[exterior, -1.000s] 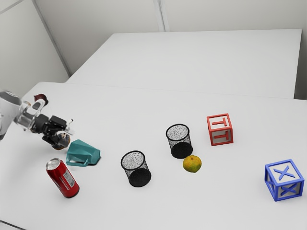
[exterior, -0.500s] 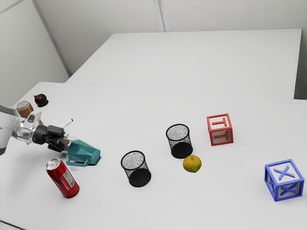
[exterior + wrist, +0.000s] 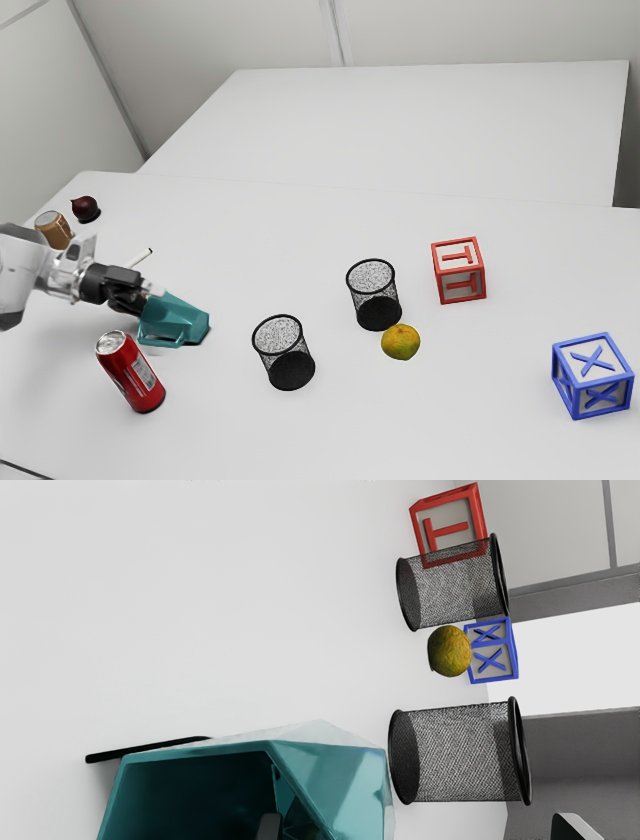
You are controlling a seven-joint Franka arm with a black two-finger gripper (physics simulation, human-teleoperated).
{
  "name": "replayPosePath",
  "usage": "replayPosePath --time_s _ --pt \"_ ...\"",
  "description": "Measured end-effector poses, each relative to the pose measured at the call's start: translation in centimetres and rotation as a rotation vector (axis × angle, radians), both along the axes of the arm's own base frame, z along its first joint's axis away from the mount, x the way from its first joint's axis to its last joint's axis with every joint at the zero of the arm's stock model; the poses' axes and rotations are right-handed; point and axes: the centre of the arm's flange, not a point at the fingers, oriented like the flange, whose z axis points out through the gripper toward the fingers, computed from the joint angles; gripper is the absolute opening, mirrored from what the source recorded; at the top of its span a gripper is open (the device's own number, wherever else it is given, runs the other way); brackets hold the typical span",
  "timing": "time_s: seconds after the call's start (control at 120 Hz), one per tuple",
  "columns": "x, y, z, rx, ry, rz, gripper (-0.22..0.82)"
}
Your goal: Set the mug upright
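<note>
Glossy teal, shiny red and dark mesh over smooth matt white.
The teal faceted mug (image 3: 345,775) looks smooth and glossy, pale reflections on its facets; the red cylindrical metal can (image 3: 128,372) is shiny, its top bare and silvery. A black cylindrical wire-mesh holder (image 3: 457,757) and its matching twin (image 3: 452,587) look coarse-walled, smooth-rimmed. The round yellow-green fruit (image 3: 449,651) has rough, pitted peel. The flat white table (image 3: 300,230) appears smooth and matt.
</note>
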Motion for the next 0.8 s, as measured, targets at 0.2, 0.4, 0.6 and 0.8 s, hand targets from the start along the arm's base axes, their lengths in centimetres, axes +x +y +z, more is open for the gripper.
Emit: replayPosePath --time_s 0.2,0.4,0.6,0.8 --pt "-0.3 -0.9 -0.9 -0.020 -0.005 0.000 0.40" --pt "-0.2 -0.9 -0.7 -0.024 -0.018 0.006 0.01" --pt "-0.1 -0.9 -0.5 -0.027 -0.029 0.012 -0.12" --pt "0.6 -1.1 1.0 -0.018 -0.057 0.006 -0.15"
